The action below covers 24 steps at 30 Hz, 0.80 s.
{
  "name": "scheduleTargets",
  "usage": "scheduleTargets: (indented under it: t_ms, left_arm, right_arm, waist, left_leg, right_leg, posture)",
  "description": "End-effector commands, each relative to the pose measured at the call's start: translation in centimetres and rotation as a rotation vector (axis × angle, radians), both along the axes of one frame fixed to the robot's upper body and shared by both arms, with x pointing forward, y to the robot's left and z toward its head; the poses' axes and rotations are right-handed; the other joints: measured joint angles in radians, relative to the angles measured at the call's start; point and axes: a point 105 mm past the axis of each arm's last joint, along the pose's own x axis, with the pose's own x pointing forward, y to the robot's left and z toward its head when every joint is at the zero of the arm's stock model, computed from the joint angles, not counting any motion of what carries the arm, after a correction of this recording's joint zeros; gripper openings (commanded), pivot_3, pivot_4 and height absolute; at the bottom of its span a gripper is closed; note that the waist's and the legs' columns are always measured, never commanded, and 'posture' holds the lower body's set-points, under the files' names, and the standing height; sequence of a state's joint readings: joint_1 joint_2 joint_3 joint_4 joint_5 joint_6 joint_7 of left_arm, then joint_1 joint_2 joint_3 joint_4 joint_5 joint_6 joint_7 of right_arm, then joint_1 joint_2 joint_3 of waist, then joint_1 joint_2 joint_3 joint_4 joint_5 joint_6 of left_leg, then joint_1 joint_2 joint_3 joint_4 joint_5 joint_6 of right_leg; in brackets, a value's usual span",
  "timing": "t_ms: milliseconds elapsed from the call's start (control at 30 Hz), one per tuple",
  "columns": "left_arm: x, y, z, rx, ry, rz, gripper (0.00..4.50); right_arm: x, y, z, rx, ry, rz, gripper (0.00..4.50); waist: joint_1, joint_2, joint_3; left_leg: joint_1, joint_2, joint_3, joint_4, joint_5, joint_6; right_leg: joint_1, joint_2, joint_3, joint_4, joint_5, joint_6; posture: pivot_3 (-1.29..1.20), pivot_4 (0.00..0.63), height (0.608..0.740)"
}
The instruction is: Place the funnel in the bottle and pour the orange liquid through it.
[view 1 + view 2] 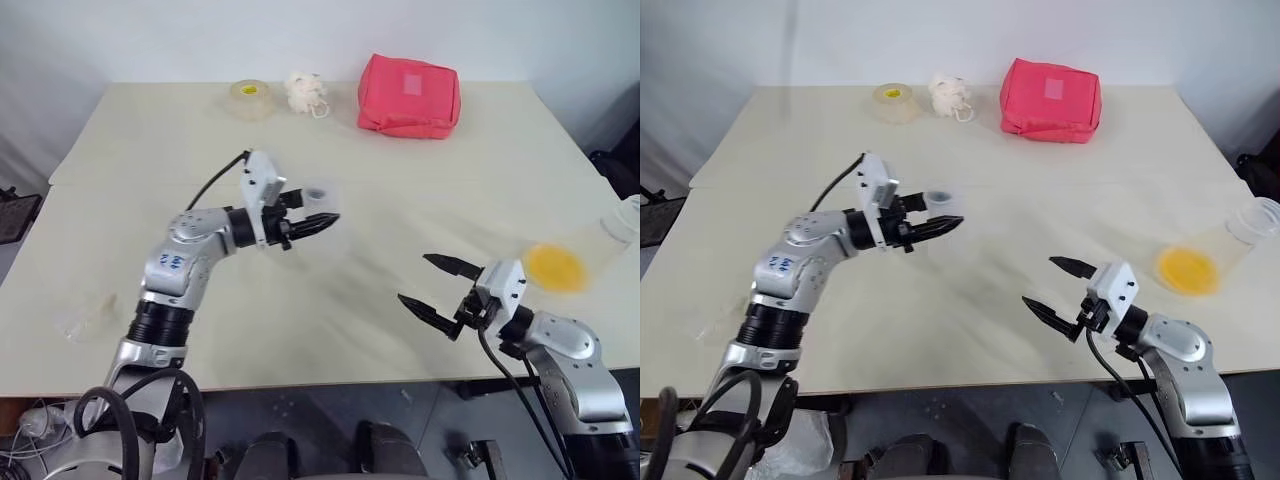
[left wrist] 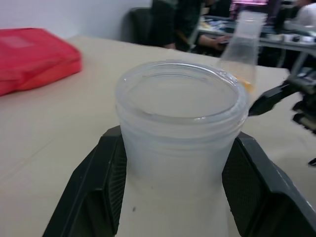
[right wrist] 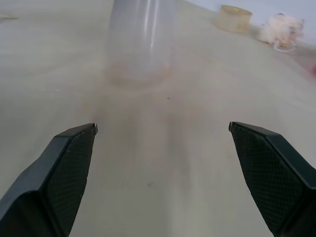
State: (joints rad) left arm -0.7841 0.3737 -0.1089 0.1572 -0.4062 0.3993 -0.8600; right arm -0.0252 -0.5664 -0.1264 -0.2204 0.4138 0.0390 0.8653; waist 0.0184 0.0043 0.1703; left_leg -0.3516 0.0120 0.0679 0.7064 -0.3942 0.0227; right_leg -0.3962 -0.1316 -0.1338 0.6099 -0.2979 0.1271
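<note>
My left gripper (image 1: 318, 212) is shut on the body of the translucent whitish bottle (image 2: 180, 123), holding it upright over the middle of the table. From the right wrist the bottle (image 3: 142, 39) shows straight ahead. The orange liquid (image 1: 555, 266) sits in the bottom of a clear tapering container (image 1: 1252, 222) by the table's right edge. Left of that container, my right gripper (image 1: 413, 278) stands wide open with nothing between its fingers. A faint clear plastic piece (image 1: 88, 318) lies near the table's left front. I cannot tell whether it is the funnel.
A red pouch (image 1: 408, 95), a tape roll (image 1: 250, 98) and a white fluffy ball (image 1: 305, 92) line the table's far side. A person (image 2: 173, 19) sits beyond the table. The clear container stands close to the right table edge.
</note>
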Motion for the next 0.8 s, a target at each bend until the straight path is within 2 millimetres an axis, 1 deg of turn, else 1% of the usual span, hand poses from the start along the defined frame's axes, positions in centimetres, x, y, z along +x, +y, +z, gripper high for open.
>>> scheduleTargets:
  t_ms: [33, 133, 267, 333, 367, 467, 500, 633, 733, 800]
  left_arm:
    - [-0.1, -1.2, -0.3, 0.035, -0.027, -0.051, 2.34]
    - [-0.3, -2.0, -0.9, 0.047, -0.012, -0.089, 2.34]
    - [-0.3, -2.5, -1.8, 0.073, -0.018, -0.107, 2.34]
    - [-0.2, -2.7, -2.0, 0.074, -0.012, -0.107, 3.07]
    - [-0.2, -2.8, -2.0, 0.074, -0.009, -0.107, 3.3]
    - [-0.3, -2.7, -2.0, 0.076, 0.016, -0.107, 4.27]
    - [-0.3, -2.7, -1.9, 0.074, 0.024, -0.107, 4.49]
    - [-0.5, -2.2, -1.7, 0.085, 0.04, -0.103, 4.49]
    - [-0.4, -1.6, -1.1, 0.073, 0.052, -0.083, 4.49]
    - [-0.3, -0.7, -0.3, 0.065, 0.049, -0.058, 4.49]
  right_arm:
    - [-1.0, -0.1, 1.2, 0.017, -0.078, -0.051, 4.5]
    - [-1.8, 0.0, 0.7, 0.031, -0.071, -0.088, 4.5]
    - [-2.1, 0.1, 0.4, 0.032, -0.068, -0.113, 4.5]
    - [-2.1, 0.1, 0.5, 0.035, -0.071, -0.121, 4.5]
    - [-2.1, 0.1, 0.5, 0.036, -0.073, -0.124, 4.5]
    - [-1.9, 0.1, 0.6, 0.038, -0.078, -0.129, 4.5]
    - [-1.9, 0.1, 0.6, 0.038, -0.079, -0.131, 4.5]
    - [-1.3, -0.2, 0.7, 0.032, -0.084, -0.135, 4.5]
    - [-0.9, -0.2, 0.9, 0.031, -0.092, -0.137, 4.5]
    - [-0.7, -0.2, 1.0, 0.033, -0.097, -0.136, 4.5]
  waist:
    - [0.003, 0.0, 0.0]
    - [0.007, 0.0, 0.0]
    - [0.008, 0.0, 0.0]
    - [0.009, 0.0, 0.0]
    - [0.008, 0.0, 0.0]
    - [0.008, 0.0, 0.0]
    - [0.008, 0.0, 0.0]
    - [0.007, 0.0, 0.0]
    - [0.008, 0.0, 0.0]
    - [0.008, 0.0, 0.0]
  left_leg:
    - [0.0, 0.0, 0.0, 0.0, 0.0, 0.0]
    - [-0.001, 0.0, 0.0, 0.002, 0.0, 0.0]
    - [-0.002, 0.0, -0.001, 0.007, 0.0, 0.0]
    - [-0.002, 0.0, -0.001, 0.007, 0.0, 0.0]
    - [-0.002, 0.0, -0.001, 0.008, 0.0, 0.0]
    - [-0.002, 0.0, -0.002, 0.008, 0.0, 0.0]
    - [-0.002, 0.0, -0.002, 0.008, 0.0, 0.0]
    - [-0.002, 0.0, -0.002, 0.008, 0.0, 0.0]
    - [-0.002, 0.0, -0.003, 0.008, 0.0, 0.0]
    - [-0.002, 0.0, -0.003, 0.008, 0.0, 0.0]
  right_leg:
    - [0.0, 0.0, 0.0, 0.0, 0.0, 0.0]
    - [0.0, 0.0, 0.0, 0.0, 0.0, 0.0]
    - [0.001, 0.0, 0.001, 0.0, 0.0, 0.0]
    - [0.002, 0.0, 0.0, 0.0, 0.0, 0.0]
    - [0.002, 0.0, 0.0, 0.0, 0.0, 0.0]
    - [0.002, 0.0, 0.0, 0.0, 0.0, 0.0]
    - [0.002, 0.0, 0.0, 0.0, 0.0, 0.0]
    - [0.002, 0.0, 0.0, 0.0, 0.0, 0.0]
    - [0.002, 0.0, 0.0, 0.0, 0.0, 0.0]
    - [0.002, 0.0, 0.001, 0.001, 0.0, 0.0]
  posture:
    - [0.0, 0.15, 0.74]
    - [0.0, 0.15, 0.74]
    - [0.0, 0.15, 0.74]
    - [0.0, 0.15, 0.74]
    - [0.0, 0.15, 0.74]
    - [0.0, 0.15, 0.74]
    - [0.0, 0.15, 0.74]
    - [0.0, 0.15, 0.74]
    - [0.0, 0.15, 0.74]
    - [0.0, 0.15, 0.74]
